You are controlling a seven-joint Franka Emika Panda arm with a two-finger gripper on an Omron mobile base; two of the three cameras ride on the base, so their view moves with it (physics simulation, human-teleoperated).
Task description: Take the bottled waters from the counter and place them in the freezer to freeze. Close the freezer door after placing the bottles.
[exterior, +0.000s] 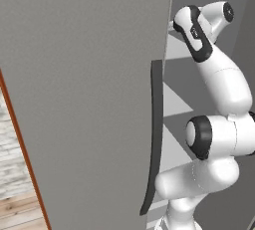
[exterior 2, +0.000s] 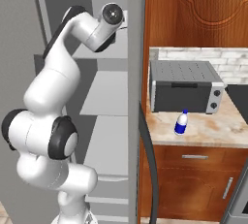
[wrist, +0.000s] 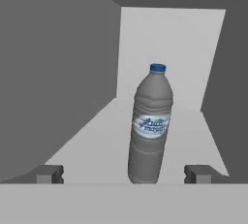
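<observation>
In the hand view a dull grey translucent bottle (wrist: 150, 126) with a blue cap and a pale label stands upright on a pale freezer shelf (wrist: 97, 145). My gripper (wrist: 123, 174) is open, one finger on each side of the bottle's base and neither touching it. The freezer door (exterior: 84, 99) stands swung open, its long dark handle (exterior: 155, 134) facing me. My arm reaches in at an upper shelf (exterior 2: 106, 48) of the freezer. The clear-white bottle (exterior 2: 181, 122) with blue label and cap stands on the beige counter (exterior 2: 213, 131).
A grey toaster oven (exterior 2: 184, 86) sits on the counter just behind the white bottle. The open grey door (exterior 2: 136, 72) and its dark handle (exterior 2: 151, 169) stand between the freezer interior and the counter. Wooden cabinets (exterior 2: 193, 9) hang above.
</observation>
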